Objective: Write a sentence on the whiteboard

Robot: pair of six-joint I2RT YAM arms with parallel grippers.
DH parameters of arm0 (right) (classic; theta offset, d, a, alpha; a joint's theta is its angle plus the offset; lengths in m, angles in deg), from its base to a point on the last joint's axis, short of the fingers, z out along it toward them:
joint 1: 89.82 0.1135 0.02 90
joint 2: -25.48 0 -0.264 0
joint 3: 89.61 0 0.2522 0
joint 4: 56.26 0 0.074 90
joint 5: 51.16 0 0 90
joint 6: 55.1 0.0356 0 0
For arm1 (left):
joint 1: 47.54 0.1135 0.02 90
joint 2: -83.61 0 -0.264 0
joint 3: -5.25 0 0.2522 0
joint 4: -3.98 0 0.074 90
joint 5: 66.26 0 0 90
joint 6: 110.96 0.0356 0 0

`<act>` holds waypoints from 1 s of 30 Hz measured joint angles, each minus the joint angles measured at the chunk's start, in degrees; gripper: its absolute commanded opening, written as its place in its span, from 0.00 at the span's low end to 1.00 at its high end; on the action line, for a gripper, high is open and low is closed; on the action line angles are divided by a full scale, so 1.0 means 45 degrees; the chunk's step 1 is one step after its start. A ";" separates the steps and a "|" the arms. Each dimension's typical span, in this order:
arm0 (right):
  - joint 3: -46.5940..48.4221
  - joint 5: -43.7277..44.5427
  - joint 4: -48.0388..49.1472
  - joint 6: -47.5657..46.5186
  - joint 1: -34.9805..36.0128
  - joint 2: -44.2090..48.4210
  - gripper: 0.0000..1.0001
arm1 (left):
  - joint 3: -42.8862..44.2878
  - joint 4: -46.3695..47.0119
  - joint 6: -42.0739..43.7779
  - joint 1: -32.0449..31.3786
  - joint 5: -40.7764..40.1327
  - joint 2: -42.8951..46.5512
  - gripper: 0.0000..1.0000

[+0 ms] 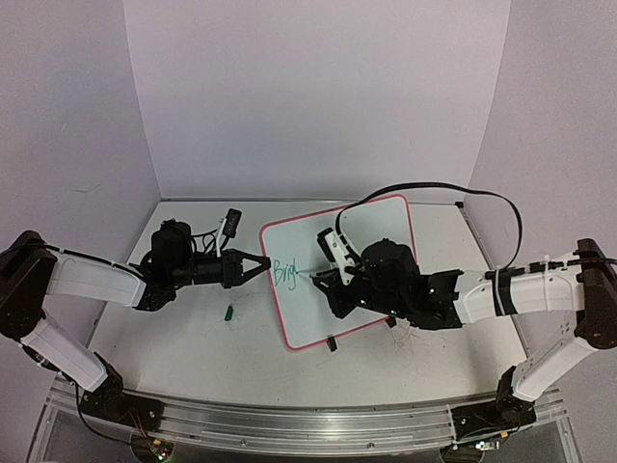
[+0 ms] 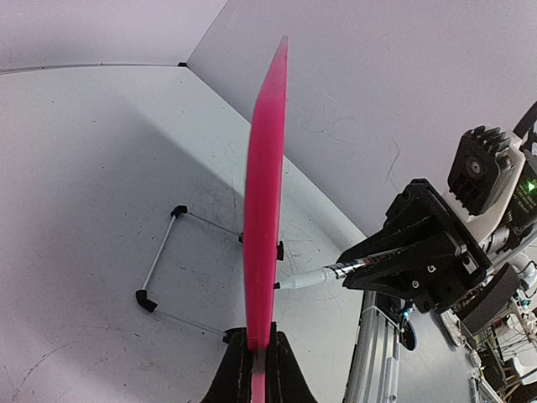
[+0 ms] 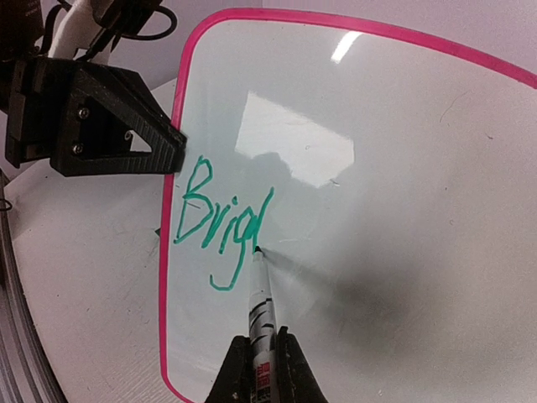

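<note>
The whiteboard (image 1: 371,227) with a pink frame stands tilted mid-table; it shows edge-on in the left wrist view (image 2: 264,193) and face-on in the right wrist view (image 3: 403,168). My left gripper (image 1: 262,263) is shut on the board's left edge, jaws pinching the frame (image 2: 258,357). My right gripper (image 1: 323,280) is shut on a marker (image 3: 262,323), whose tip touches the board. The sentence (image 3: 220,220) in green reads "Brig" plus the upright stroke of a further letter, at the board's left side (image 1: 285,274).
A small green marker cap (image 1: 228,312) lies on the table left of the board. The board's wire stand with black feet (image 2: 164,269) rests behind it. A black cable (image 1: 453,193) arcs over the back right. White walls enclose the table.
</note>
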 measured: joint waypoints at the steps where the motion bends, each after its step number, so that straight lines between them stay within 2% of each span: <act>1: 0.0011 0.0015 0.0005 0.0000 0.0000 -0.0005 0.00 | 0.0000 0.0003 -0.0003 0.0000 -0.0002 0.0000 0.00; 30: 0.0315 0.0475 0.0050 0.0077 0.0015 -0.0074 0.00 | 0.0000 0.0000 0.0000 0.0000 -0.0003 0.0000 0.00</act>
